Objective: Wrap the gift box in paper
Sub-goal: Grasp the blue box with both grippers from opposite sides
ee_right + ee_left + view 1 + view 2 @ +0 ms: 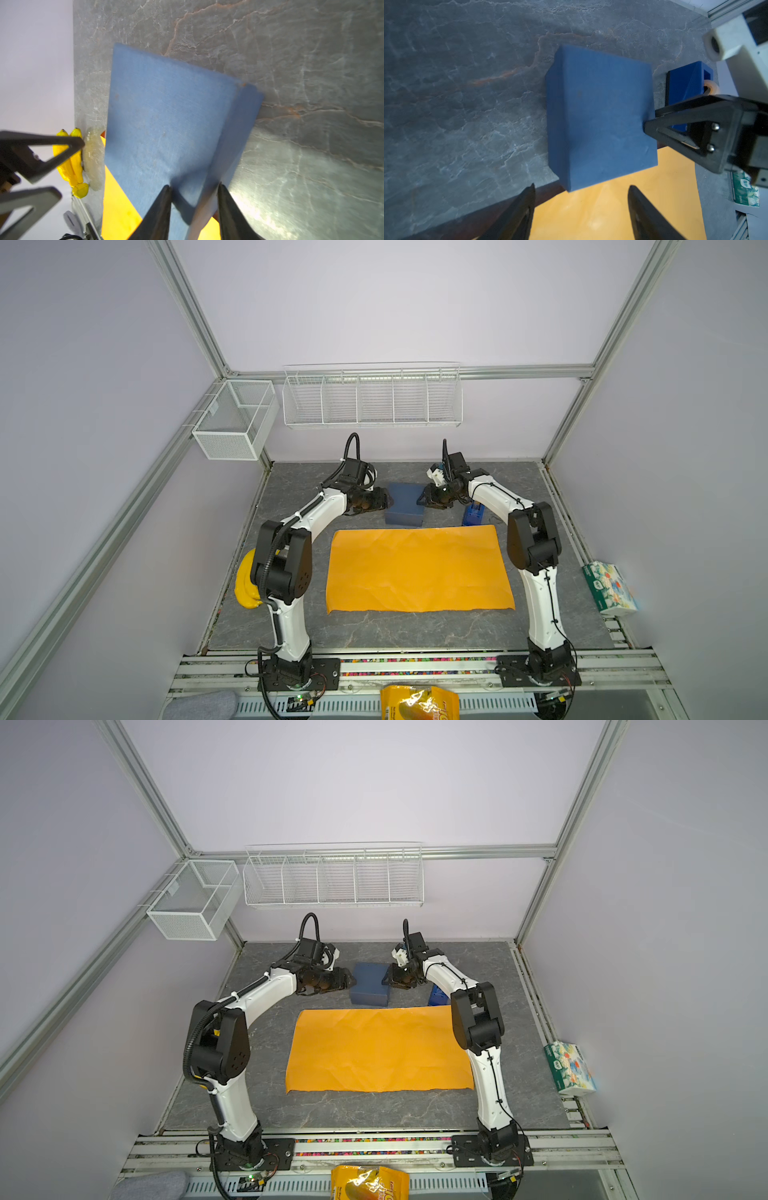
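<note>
Both claws flanked the box [405,504], just past the paper's [417,570] far edge: right claw [193,188] pinched its edge, left claw [581,187] hung spread, empty. Such a shallow pinch could let the box swing, slip and rumple the paper.

We see the gift box [405,504] as matt cardboard, its top faintly fibrous and scuffed in the wrist views. The paper [419,572] is thin, matt and lightly creased. The table [374,630] looks like veined grey stone with a dull sheen. The wire rack [372,402] and the mesh basket [232,423] are white-coated metal, and the frame [195,323] is bare brushed metal. The snack bag [419,703] is glossy foil, the bananas [74,172] look like shiny plastic, and the tape dispenser [685,83] is smooth matt plastic.
</note>
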